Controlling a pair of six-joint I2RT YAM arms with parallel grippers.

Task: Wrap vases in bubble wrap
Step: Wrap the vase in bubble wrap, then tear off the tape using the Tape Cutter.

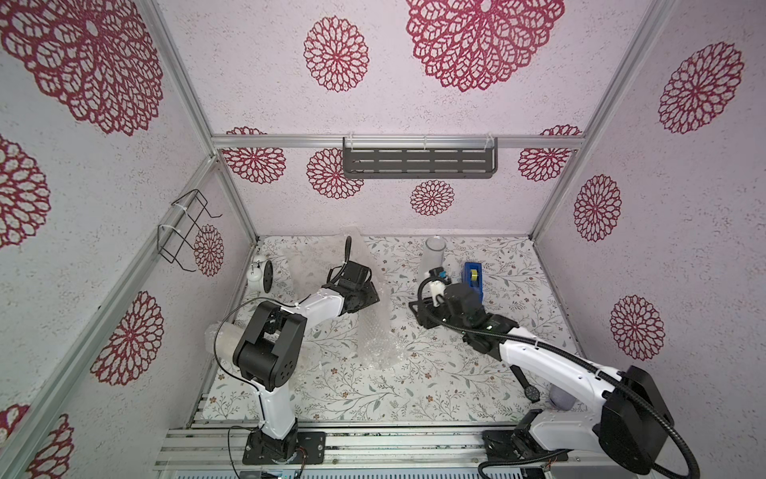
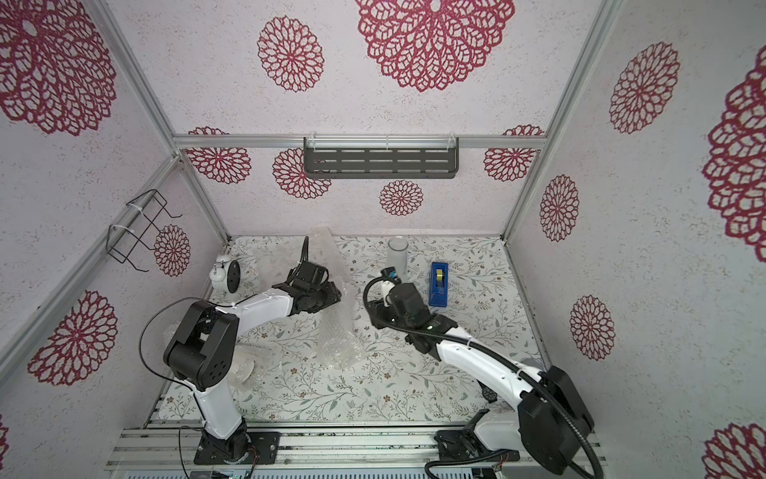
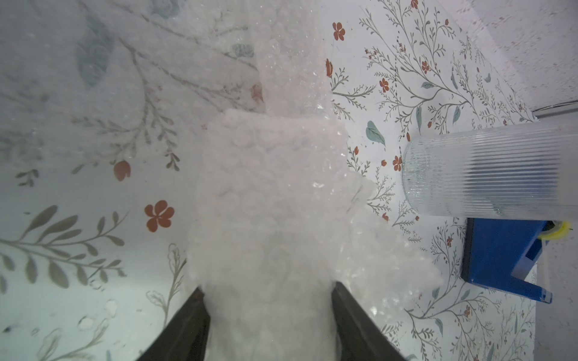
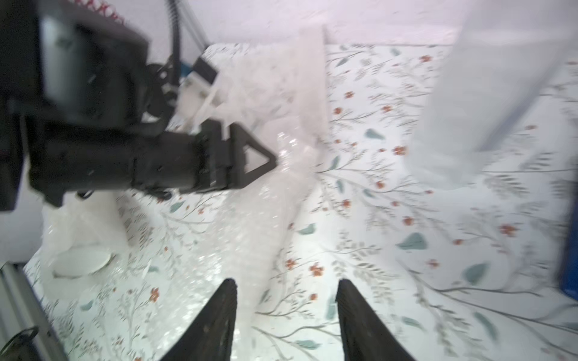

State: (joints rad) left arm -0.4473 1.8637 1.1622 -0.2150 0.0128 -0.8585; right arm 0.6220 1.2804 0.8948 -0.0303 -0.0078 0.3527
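Jaws of the left gripper [image 3: 267,287] stand about half apart with a thick wad of bubble wrap [image 3: 266,187] packed between them, touching both fingers, so they have hold of it; jaws of the right gripper [image 4: 287,281] stand apart over the table [image 4: 406,297] with nothing between them. A blue tape dispenser [image 1: 472,282] sits just beside the right gripper's wrist, and a glass vase [image 1: 434,257] stands upright just behind, near the table's back edge. In both top views the right gripper lies between that vase and the wrap. A white alarm clock [image 1: 259,271] stands at the far left corner. The left arm [image 1: 265,344] hides most of a white vase [image 2: 244,369] that lies on its side near the left edge, bundled in wrap, its round base showing. The loose bubble wrap is clear and crinkled, dotted with small bubbles; it runs from the middle of the table up into the left gripper and rises past it toward the back wall. The glass vase is a finely ribbed, see-through cylinder, unwrapped
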